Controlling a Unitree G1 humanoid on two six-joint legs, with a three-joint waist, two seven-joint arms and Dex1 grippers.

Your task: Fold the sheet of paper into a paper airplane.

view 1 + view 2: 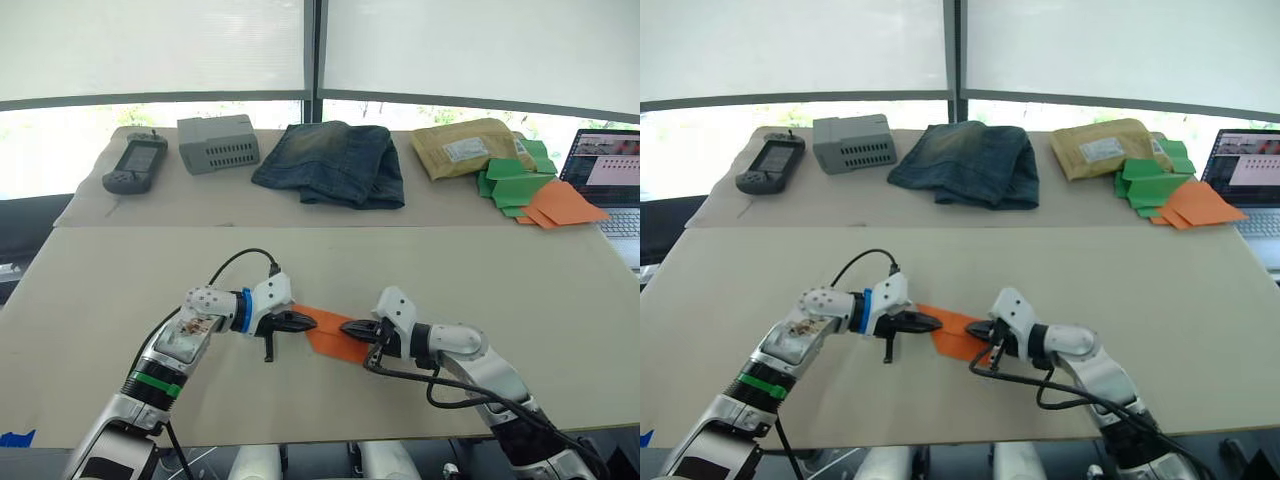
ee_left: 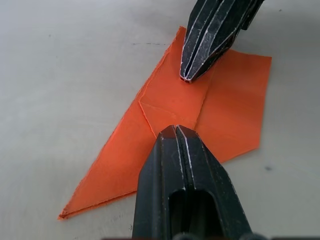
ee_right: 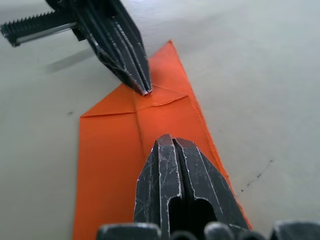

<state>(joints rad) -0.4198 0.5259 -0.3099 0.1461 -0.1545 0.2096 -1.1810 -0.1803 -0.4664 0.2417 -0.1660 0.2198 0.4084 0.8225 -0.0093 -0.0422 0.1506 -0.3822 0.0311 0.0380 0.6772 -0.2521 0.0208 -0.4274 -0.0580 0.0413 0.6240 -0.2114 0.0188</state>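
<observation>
Pressing down on creased orange sheet of paper (image 2: 220,115): left gripper (image 2: 175,132) and right gripper (image 3: 166,140), fingers closed, gripping nothing.

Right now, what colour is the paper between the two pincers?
Bright orange; the sheet of paper shows best in the left wrist view.

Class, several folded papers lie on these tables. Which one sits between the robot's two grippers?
The bright orange sheet of paper on the near table, under both shut grippers. The green papers and paler orange papers lie far back beside the laptop.
</observation>
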